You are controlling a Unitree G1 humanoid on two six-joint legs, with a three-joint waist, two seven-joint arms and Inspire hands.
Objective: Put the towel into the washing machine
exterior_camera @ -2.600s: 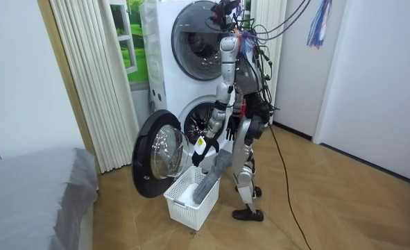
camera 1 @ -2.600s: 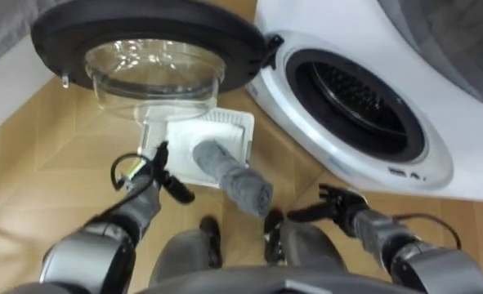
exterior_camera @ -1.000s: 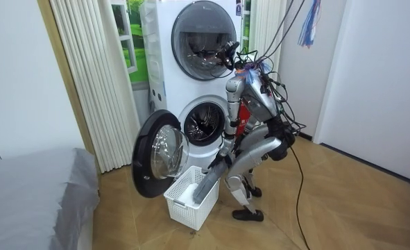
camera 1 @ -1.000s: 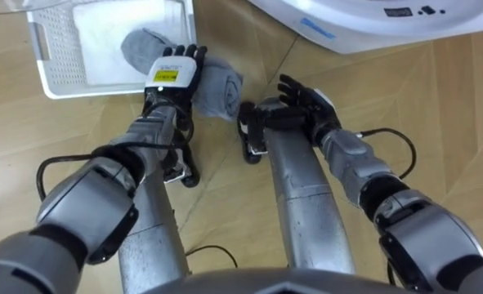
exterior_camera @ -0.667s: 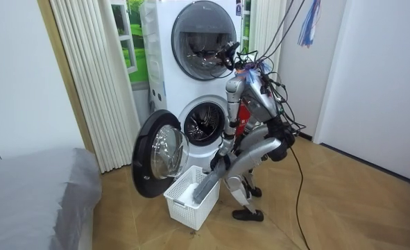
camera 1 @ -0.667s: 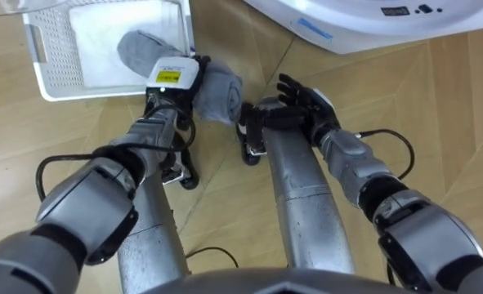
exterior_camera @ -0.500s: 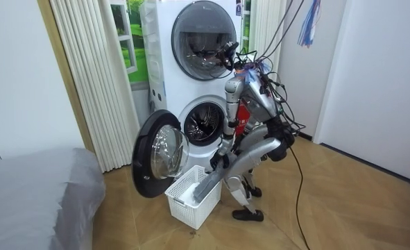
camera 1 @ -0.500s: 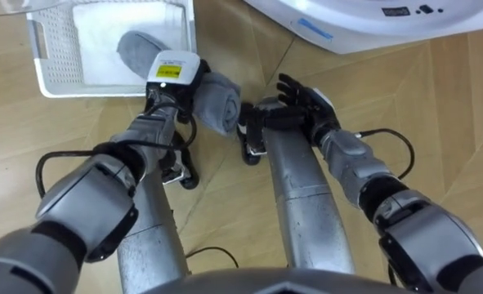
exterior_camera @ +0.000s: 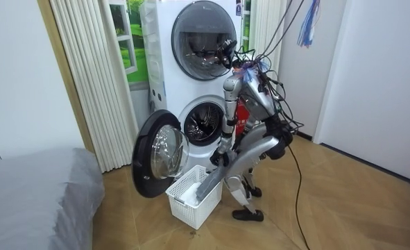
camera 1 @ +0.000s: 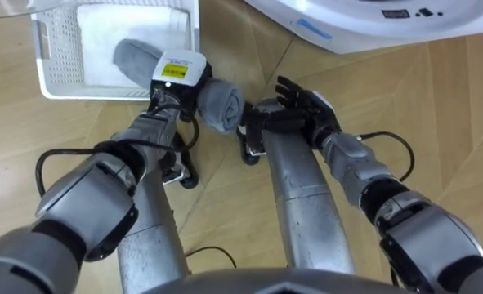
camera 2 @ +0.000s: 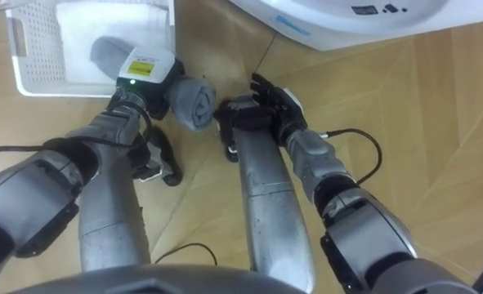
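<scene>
The white washing machine [exterior_camera: 164, 83] is the lower unit of a stacked pair, its round drum mouth uncovered. Its door [exterior_camera: 159, 154], a dark ring round a bulging clear glass bowl, is swung wide toward the room view's left. The robot stands just in front of it on a herringbone wood floor [camera 1: 445, 122], bent deeply forward at the waist.

By its feet sits a rectangular white plastic basket [camera 1: 48, 51] with perforated walls and a folded white cloth [camera 1: 114, 23] in the bottom. The towel [camera 1: 222, 104] is a thick roll of soft grey fabric. It slants with one end inside the basket and the other end out over the rim, near the robot's legs.

The left hand [camera 1: 176, 75] lies over the middle of the roll with its fingers curled down round it. The right hand [camera 1: 305, 104] hovers just beside the towel's free end, fingers spread and straight, holding nothing.
</scene>
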